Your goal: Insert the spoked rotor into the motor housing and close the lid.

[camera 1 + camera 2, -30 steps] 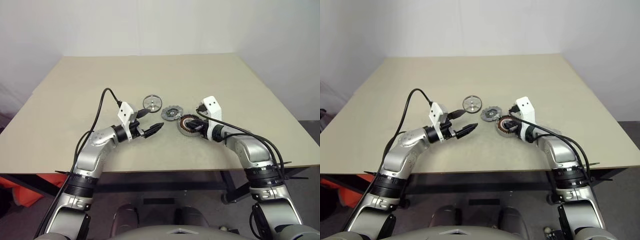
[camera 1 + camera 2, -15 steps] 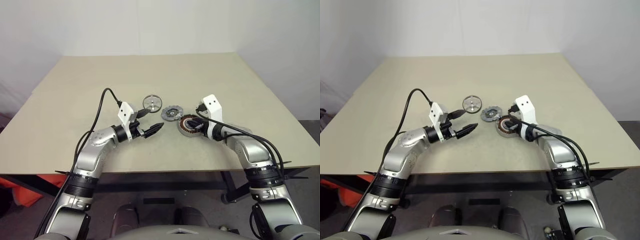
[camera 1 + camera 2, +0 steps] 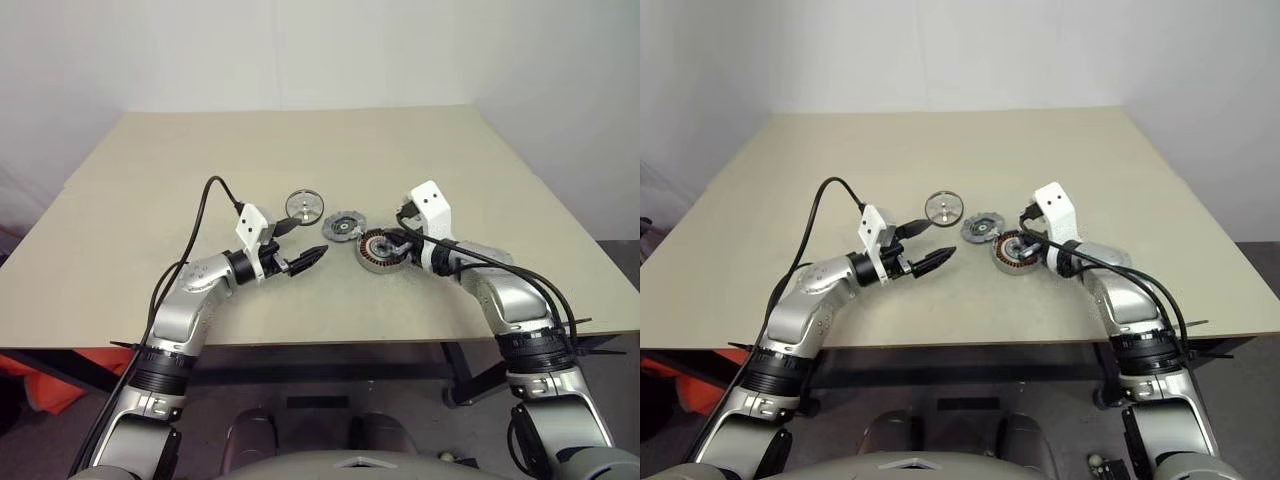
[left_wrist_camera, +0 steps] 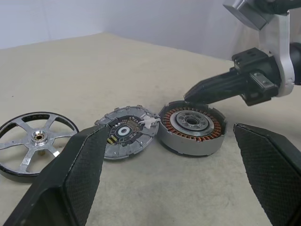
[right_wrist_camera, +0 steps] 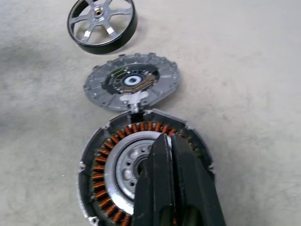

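Observation:
The motor housing (image 3: pixel 378 251), a squat silver cup with copper windings, sits on the table. Touching its far edge lies the lid (image 3: pixel 345 226), a flat grey disc, connected to it by a small tab. Further to the left is the spoked rotor (image 3: pixel 305 206), dark-rimmed with silver spokes. My right gripper (image 5: pixel 164 141) hovers over the housing's right side, shut, with nothing between its fingers. My left gripper (image 3: pixel 305 240) stands open to the left of the parts, level and pointing towards them, and holds nothing.
The beige table (image 3: pixel 450 150) stretches wide behind the parts. Its front edge runs beneath both forearms. Black cables loop from each wrist camera along the forearms.
My right gripper's fingers have closed together, and the hand has lifted slightly up and to the right over the housing. The housing, lid, rotor and left arm have stayed in place.

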You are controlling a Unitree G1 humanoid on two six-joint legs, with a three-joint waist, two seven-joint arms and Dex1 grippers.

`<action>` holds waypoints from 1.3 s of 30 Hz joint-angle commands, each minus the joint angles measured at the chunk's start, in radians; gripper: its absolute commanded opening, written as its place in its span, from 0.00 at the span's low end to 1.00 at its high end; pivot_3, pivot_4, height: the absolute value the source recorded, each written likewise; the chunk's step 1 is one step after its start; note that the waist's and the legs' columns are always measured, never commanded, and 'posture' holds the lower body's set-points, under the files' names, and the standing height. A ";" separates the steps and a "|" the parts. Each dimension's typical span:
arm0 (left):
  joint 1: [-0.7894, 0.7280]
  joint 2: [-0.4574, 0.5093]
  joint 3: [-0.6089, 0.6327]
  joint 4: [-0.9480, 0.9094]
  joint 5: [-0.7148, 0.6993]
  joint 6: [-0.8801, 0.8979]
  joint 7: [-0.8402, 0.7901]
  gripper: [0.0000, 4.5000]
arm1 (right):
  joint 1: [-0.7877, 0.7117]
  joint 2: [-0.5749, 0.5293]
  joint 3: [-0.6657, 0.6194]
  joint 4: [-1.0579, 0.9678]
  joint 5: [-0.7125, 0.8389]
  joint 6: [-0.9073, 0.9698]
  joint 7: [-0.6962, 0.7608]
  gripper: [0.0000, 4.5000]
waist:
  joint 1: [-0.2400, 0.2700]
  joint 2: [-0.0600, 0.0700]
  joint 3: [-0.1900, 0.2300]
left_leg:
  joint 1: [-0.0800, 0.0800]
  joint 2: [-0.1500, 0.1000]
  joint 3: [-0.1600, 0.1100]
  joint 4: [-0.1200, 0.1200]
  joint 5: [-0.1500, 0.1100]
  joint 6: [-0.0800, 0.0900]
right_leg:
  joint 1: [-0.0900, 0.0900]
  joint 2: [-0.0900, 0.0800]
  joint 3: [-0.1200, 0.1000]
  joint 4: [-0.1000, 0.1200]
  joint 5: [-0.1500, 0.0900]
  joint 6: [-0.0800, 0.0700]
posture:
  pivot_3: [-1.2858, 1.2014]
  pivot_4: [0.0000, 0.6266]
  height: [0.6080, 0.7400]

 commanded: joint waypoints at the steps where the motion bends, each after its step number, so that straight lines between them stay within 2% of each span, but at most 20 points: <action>1: -0.020 -0.003 0.005 -0.025 -0.009 -0.004 -0.001 1.00 | -0.025 0.002 0.004 -0.009 -0.011 -0.024 -0.003 0.01 | 0.000 0.000 0.000 | 0.000 0.000 0.000 0.000 0.000 0.000 | 0.000 0.000 0.000 0.000 0.000 0.000 | 0.52 0.00 1.00; 8: -0.031 -0.026 0.046 -0.014 -0.032 0.008 0.040 1.00 | -0.013 0.015 0.020 -0.003 -0.028 -0.040 -0.008 0.01 | 0.000 0.000 0.000 | 0.000 0.000 0.000 0.000 0.000 0.000 | 0.000 0.000 0.000 0.000 0.000 0.000 | 0.52 0.00 1.00; 15: -0.147 -0.122 0.265 0.145 -0.109 0.063 0.319 1.00 | -0.069 0.094 -0.059 0.004 0.009 -0.136 -0.057 0.01 | -0.004 0.000 0.000 | 0.000 0.000 0.000 0.001 0.000 0.000 | 0.000 0.000 0.000 0.001 0.000 0.000 | 0.52 0.00 1.00; 26: -0.282 -0.205 0.429 0.342 -0.261 0.246 0.482 1.00 | -0.065 0.121 -0.050 -0.001 -0.004 -0.164 -0.069 0.01 | 0.006 -0.001 0.000 | -0.003 -0.001 0.000 0.002 -0.001 0.002 | 0.001 0.000 -0.001 -0.002 0.004 -0.006 | 0.52 0.00 1.00; 31: -0.389 -0.245 0.489 0.501 -0.314 0.286 0.520 1.00 | -0.068 0.121 -0.050 0.001 -0.008 -0.174 -0.072 0.01 | 0.019 -0.002 0.001 | -0.003 -0.001 0.000 0.002 -0.001 0.003 | 0.001 0.000 -0.001 -0.002 0.004 -0.006 | 0.52 0.00 1.00; 39: -0.554 -0.239 0.552 0.845 -0.300 0.272 0.566 1.00 | -0.083 0.127 -0.064 -0.011 -0.003 -0.177 -0.095 0.01 | 0.020 -0.002 0.001 | -0.003 -0.001 -0.001 0.001 -0.001 0.002 | 0.001 0.000 -0.001 -0.004 0.004 -0.006 | 0.52 0.00 1.00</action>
